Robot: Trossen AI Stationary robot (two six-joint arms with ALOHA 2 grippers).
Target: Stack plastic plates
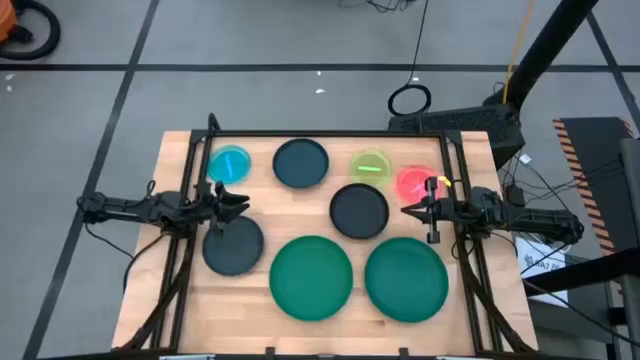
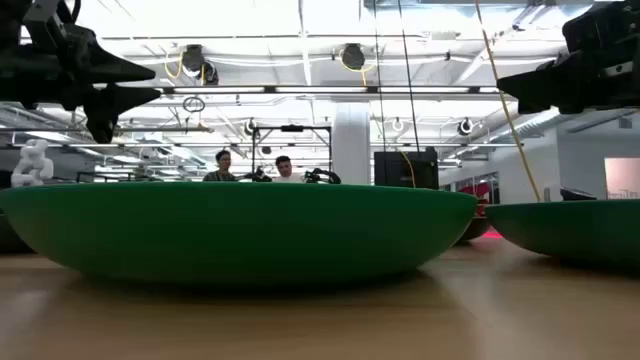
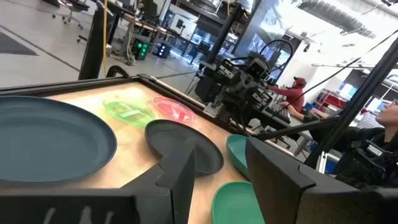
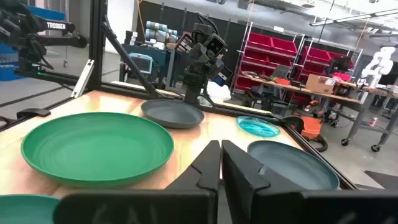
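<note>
We are seeing no stack yet: all eight plates are lying single on the bench (image 1: 180, 300), so we judge this as the very start, picking a first plate.

Plates: two green ones at the near edge, left green (image 1: 311, 277) and right green (image 1: 406, 281). Three dark ones: one by the left gripper (image 1: 233, 245), one at the back (image 1: 300, 163), one mid-bench (image 1: 359, 211). Small ones are sitting along the back: blue (image 1: 230, 164), lime (image 1: 370, 165), pink (image 1: 413, 182).

Left gripper (image 1: 238, 203) is hovering between the blue plate and the near dark plate, fingers spread, grasping nothing. Right gripper (image 1: 409, 211) is hanging beside the pink plate, pointing at the mid dark plate, fingers clenched and empty.

Both arms are reaching in level from the sides, above the plates. Next move probably calls for lowering the left gripper onto a plate rim, likely the near dark one, and pinching it.
</note>
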